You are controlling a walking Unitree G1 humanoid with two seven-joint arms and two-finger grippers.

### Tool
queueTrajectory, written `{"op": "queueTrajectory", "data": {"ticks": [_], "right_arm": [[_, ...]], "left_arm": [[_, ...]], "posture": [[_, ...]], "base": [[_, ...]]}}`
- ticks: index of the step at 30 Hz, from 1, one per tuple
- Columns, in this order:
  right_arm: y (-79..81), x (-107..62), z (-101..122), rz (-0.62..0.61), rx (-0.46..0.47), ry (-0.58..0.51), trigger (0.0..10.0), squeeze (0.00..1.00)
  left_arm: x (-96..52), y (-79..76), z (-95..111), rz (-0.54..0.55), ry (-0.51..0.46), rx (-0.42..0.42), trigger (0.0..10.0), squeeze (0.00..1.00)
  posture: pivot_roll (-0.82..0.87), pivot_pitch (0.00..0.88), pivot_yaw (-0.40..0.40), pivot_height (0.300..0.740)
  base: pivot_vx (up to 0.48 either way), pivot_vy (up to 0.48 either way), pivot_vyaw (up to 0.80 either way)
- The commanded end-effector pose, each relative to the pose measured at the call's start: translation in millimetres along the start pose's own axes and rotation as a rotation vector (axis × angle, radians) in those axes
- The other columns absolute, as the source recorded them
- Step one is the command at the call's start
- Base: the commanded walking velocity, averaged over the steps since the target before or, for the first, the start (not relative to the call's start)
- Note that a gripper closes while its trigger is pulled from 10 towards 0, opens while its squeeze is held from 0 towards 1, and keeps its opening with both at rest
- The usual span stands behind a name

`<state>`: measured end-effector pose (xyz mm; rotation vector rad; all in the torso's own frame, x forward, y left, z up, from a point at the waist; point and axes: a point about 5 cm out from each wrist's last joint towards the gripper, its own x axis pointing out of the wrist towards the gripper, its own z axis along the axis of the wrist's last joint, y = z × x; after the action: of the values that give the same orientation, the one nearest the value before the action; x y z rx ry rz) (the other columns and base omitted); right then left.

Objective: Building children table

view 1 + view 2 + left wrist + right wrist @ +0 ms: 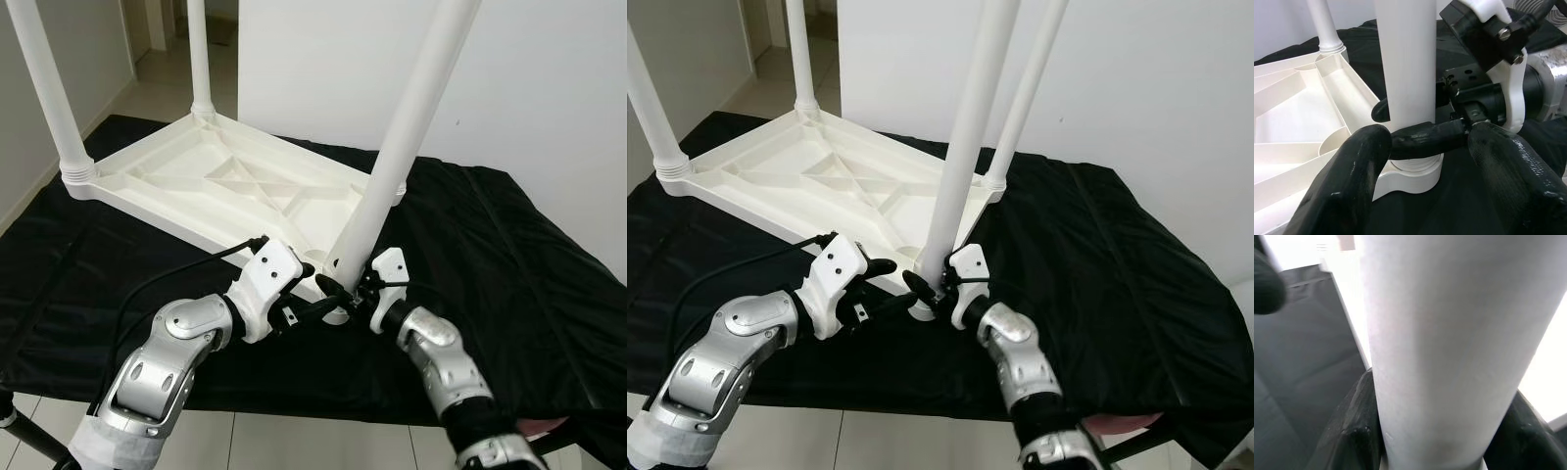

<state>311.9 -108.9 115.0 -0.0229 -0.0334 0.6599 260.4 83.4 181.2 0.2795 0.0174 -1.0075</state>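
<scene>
While the white plastic children's tabletop (235,191) lies upside down on the black cloth-covered table (509,274), three of its round white legs already stand up from the far and left corners, and the fourth, the long white plastic leg (392,166), is seated at the near corner socket (1413,171) and leans a bit to the right as it goes up. The right gripper (345,290) has its black fingers (1359,431) clenched around the base of that leg just above the socket; the right wrist view shows a finger hugging each side of the tube. The left gripper (1420,161) sits just left of the same spot with its fingers released and spread, not gripping anything, one of the right gripper's fingers crossing in between them. So my read is we're at the last leg, mid-seating or mid-twisting it in, which would put the build pretty far along. To do this bit well I'd get the leg straight before pushing or turning, since that lean looks like it could bind or sit crooked in the collar. Keeping the grip low near the socket seems right for control, and the left gripper could pin the tabletop's near edge so the whole thing doesn't slide on the slippery-looking cloth. Can't tell from here if the leg is fully home.
</scene>
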Motion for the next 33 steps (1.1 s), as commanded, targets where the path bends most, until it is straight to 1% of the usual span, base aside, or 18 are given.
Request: {"op": "queueTrajectory", "data": {"ticks": [1,2,3,7,10,11,15,16,19,20,22,23,25,26,27,28,29,33], "right_arm": [[-7.7,-13.3,-16.7,-0.138,-0.006,0.102,10.0,0.0],[-7.3,-16.3,-16.1,-0.199,0.013,0.1,10.0,0.0],[-7.3,-16.3,-16.1,-0.199,0.013,0.1,10.0,0.0],[-7.4,-26.4,-12.4,-0.501,0.104,0.079,10.0,0.0],[-4.6,-28.0,-10.4,-0.552,0.113,0.079,10.0,0.0],[-0.2,-27.7,-6.9,-0.553,0.098,0.068,10.0,0.0],[2.3,-26.8,-4.7,-0.539,0.096,0.056,10.0,0.0],[3.9,-25.2,0.7,-0.482,0.102,0.03,10.0,1.0],[2.4,-24.5,8.7,-0.392,0.103,-0.007,10.0,1.0],[2.4,-24.5,8.7,-0.392,0.103,-0.007,10.0,1.0],[0.3,-24.1,13.6,-0.32,0.071,-0.003,10.0,1.0],[-2.8,-23.6,16.0,-0.278,0.045,-0.003,10.0,0.89],[-5.7,-23.2,18.6,-0.246,0.02,-0.001,10.0,0.89],[-8.6,-22.4,19.5,-0.202,0.007,0.001,10.0,0.0],[-8.6,-22.4,19.5,-0.202,0.007,0.001,10.0,0.0],[-13.0,-20.8,20.8,-0.103,-0.019,0.015,10.0,0.0],[-13.0,-20.8,20.8,-0.103,-0.019,0.015,10.0,0.0],[-17.8,-16.7,20.7,0.09,-0.066,0.041,10.0,0.0]], "left_arm": [[2.0,-2.4,2.7,0.02,-0.01,0.001,10.0,0.0],[2.5,-2.7,3.2,0.017,-0.012,-0.001,10.0,0.0],[2.5,-2.7,3.2,0.017,-0.012,-0.001,10.0,0.0],[2.8,-2.9,3.2,0.001,-0.011,0.002,10.0,0.0],[2.7,-2.4,3.3,-0.001,-0.01,0.003,10.0,0.0],[2.7,-2.1,3.4,-0.002,-0.01,0.002,10.0,0.0],[3.0,-2.2,3.4,-0.006,-0.01,0.003,10.0,0.0],[3.4,-2.2,3.2,-0.018,-0.006,0.009,10.0,0.0],[2.9,-1.2,3.2,-0.026,-0.003,0.014,10.0,0.0],[2.9,-1.2,3.2,-0.026,-0.003,0.014,10.0,0.0],[2.3,0.0,3.0,-0.027,0.001,0.017,10.0,0.0],[2.0,0.6,3.1,-0.027,0.001,0.017,10.0,0.0],[1.8,1.0,3.2,-0.028,0.002,0.018,10.0,0.0],[1.5,1.0,3.2,-0.028,0.002,0.018,10.0,0.0],[1.5,1.0,3.2,-0.028,0.002,0.018,10.0,0.0],[0.7,0.7,3.4,-0.029,0.002,0.02,10.0,0.0],[0.7,0.7,3.4,-0.029,0.002,0.02,10.0,0.0],[-1.2,0.3,3.5,-0.029,0.005,0.024,10.0,0.0]], "posture": [[0.02,0.0,-0.118,0.74],[0.02,0.0,-0.118,0.74],[0.02,0.0,-0.118,0.74],[0.01,0.0,-0.111,0.74],[0.01,0.0,-0.103,0.74],[0.01,0.0,-0.103,0.74],[0.0,0.0,-0.099,0.74],[0.0,0.0,-0.093,0.74],[0.0,0.0,-0.092,0.74],[0.0,0.0,-0.092,0.74],[0.0,0.0,-0.089,0.74],[0.0,0.0,-0.089,0.74],[0.0,0.0,-0.089,0.74],[0.0,0.0,-0.087,0.74],[0.0,0.0,-0.087,0.74],[0.01,0.0,-0.091,0.74],[0.01,0.0,-0.091,0.74],[0.02,0.0,-0.092,0.74]], "base": [[0.0,0.0,0.0],[0.0,0.0,0.0],[0.0,0.0,0.0],[0.0,0.0,0.0],[0.0,0.0,0.0],[0.0,0.0,0.0],[0.0,0.0,0.0],[0.0,0.0,0.0],[0.0,0.0,0.0],[0.0,0.0,0.0],[0.0,0.0,0.0],[0.0,0.0,0.0],[0.0,0.0,0.0],[0.0,0.0,0.0],[0.0,0.0,0.0],[0.0,0.0,0.0],[0.0,0.0,0.0],[0.0,0.0,0.0]]}}
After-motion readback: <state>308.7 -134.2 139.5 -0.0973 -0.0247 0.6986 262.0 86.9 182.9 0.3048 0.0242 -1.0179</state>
